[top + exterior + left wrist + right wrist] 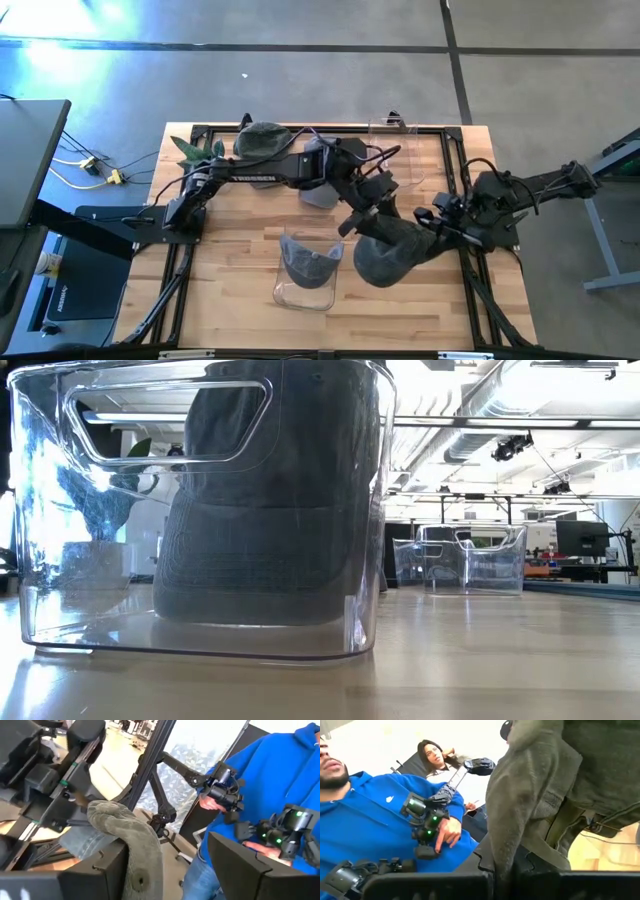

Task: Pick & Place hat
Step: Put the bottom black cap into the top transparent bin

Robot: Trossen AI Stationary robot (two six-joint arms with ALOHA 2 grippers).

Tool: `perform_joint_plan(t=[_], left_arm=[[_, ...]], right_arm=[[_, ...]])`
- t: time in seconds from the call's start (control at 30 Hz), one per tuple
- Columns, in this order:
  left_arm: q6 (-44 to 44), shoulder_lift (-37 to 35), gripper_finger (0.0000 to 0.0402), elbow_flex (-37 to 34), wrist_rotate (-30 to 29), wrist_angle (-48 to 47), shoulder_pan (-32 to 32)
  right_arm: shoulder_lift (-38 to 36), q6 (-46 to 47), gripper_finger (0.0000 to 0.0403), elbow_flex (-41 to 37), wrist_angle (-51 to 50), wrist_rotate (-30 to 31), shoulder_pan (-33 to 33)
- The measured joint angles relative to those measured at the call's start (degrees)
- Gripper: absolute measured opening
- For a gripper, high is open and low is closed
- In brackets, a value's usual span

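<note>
A dark grey hat (385, 258) hangs over the table's middle right, between my two grippers. My right gripper (428, 224) comes from the right and is shut on it. My left gripper (362, 212) reaches in from the left, and its fingers stand open in the left wrist view, with the hat (131, 832) beside one of them. Another grey hat (265, 530) sits crown up on the floor of a clear bin (308, 290) near the front middle. Neither gripper shows in the low view. My left gripper is open; the hat's cloth (142, 870) lies against the inner side of one finger (100, 870), and the other finger stands apart from it. My right gripper pinches a fold of the hat's cloth (507, 845) between its two fingers. The fingers come level from the table's right side. The hat bulges out ahead of them and hangs clear of the table.
Two more hats (262, 140) (320, 180) lie at the far left under my left arm, by a green plant (195, 150). A second clear bin (460, 558) stands at the table's back edge, just right of the middle. A person in a blue hoodie (280, 780) sits beyond the table.
</note>
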Motion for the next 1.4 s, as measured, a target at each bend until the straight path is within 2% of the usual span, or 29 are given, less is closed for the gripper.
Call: perform_joint_plan(t=[0.2,0.33,0.53,0.6,0.77,0.9,1.13,1.33,1.4], left_arm=[[0.01,0.81,0.0233,-0.19,0.95,0.45,0.02],[0.12,0.72,0.0224,-0.42,5.11,0.33,0.02],[0.14,0.74,0.0187,-0.43,9.07,0.35,-0.42],[0.18,0.74,0.0172,-0.42,8.20,0.35,-0.84],[0.21,0.74,0.0156,-0.41,-0.59,-0.31,-1.25],[0.19,0.74,0.0182,-0.41,-1.96,-1.91,-0.47],[0.39,0.74,0.0270,-0.41,-3.75,-0.65,0.34],[7.21,0.74,0.0289,-0.41,-15.86,-4.59,-2.44],[8.05,0.74,0.0289,-0.41,-18.12,-5.60,-2.56]], right_arm=[[0.00,3.22,0.0002,0.00,-0.22,-1.57,-0.03],[0.00,5.79,0.0002,0.00,-0.13,-2.73,0.06],[0.00,8.67,0.0002,0.00,1.27,-8.33,0.11],[0.00,8.65,0.0002,0.00,3.82,-8.92,0.11],[-0.04,7.88,0.0002,0.00,8.26,-7.78,0.11],[-0.02,7.24,0.0001,0.00,7.39,-7.14,0.12],[-0.01,4.06,0.0002,0.00,1.09,-2.75,0.11],[-0.02,2.17,0.0002,0.00,-0.15,-1.15,0.11],[-0.02,2.17,0.0002,0.00,-0.07,-1.15,0.11]])
